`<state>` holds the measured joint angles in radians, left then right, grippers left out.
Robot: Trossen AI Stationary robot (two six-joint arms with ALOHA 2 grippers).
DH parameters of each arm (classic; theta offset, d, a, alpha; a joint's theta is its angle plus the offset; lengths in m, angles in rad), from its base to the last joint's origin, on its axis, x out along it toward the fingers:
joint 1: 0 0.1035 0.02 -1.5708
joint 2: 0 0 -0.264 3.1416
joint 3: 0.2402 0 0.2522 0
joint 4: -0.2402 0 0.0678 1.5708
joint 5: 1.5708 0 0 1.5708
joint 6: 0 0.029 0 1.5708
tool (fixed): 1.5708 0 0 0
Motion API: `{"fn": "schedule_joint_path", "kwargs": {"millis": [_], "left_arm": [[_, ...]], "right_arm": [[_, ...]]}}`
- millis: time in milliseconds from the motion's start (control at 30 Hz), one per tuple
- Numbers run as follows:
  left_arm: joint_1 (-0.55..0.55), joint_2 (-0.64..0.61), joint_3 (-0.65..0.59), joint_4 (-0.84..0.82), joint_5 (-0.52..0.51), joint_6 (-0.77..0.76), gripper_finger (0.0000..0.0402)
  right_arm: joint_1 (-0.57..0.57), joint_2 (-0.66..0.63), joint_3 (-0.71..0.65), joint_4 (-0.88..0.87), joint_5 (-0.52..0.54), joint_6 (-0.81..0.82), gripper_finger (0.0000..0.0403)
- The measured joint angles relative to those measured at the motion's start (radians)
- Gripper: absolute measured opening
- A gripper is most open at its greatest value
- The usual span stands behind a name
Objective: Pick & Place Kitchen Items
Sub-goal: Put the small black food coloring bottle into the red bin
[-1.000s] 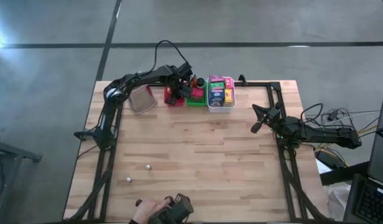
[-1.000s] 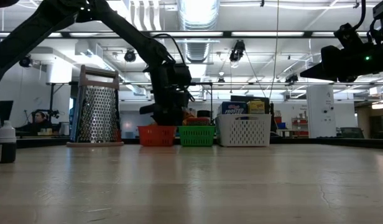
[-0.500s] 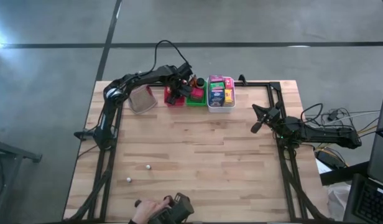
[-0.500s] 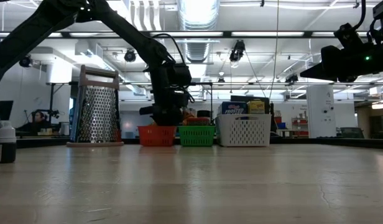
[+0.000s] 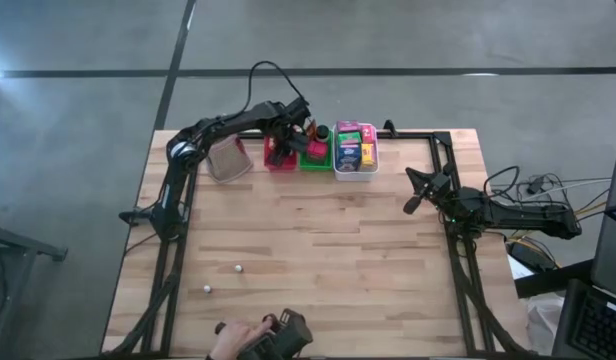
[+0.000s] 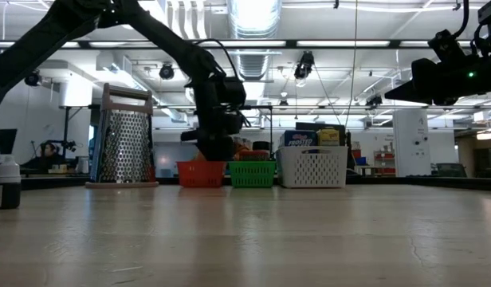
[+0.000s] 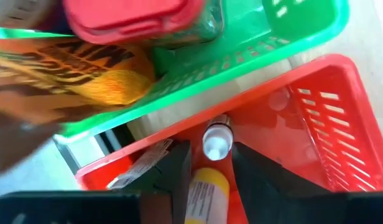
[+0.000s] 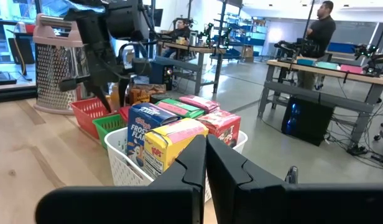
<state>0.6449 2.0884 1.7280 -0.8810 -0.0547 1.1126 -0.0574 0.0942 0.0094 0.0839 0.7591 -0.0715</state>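
Holding a yellow bottle (image 7: 204, 190) over the red tray (image 7: 316, 118), the left gripper (image 7: 206, 171) is best lowered before release.

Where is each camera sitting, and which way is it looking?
High view: above the table, looking straight down; both arms show, left hand over the red basket.
Low view: at tabletop height, looking across at the baskets; left arm shows.
Left wrist view: on the left arm, looking into the red basket past its fingers, which hold a yellow bottle.
Right wrist view: on the right arm, facing the white basket.
All four see the red basket.
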Motion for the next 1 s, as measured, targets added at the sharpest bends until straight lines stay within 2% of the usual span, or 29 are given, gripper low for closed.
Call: {"fn": "schedule_joint_path", "kwargs": {"millis": [667,1000], "left_arm": [[-0.047,0.000,0.223,-0.275,0.001,-0.162,0.0122],[-0.115,-0.038,0.280,-0.365,-0.036,-0.343,0.0122]], "right_arm": [[0.000,0.000,0.000,0.000,0.000,0.000,0.0008],[0.000,0.000,0.000,0.000,0.000,0.000,0.0008]]}}
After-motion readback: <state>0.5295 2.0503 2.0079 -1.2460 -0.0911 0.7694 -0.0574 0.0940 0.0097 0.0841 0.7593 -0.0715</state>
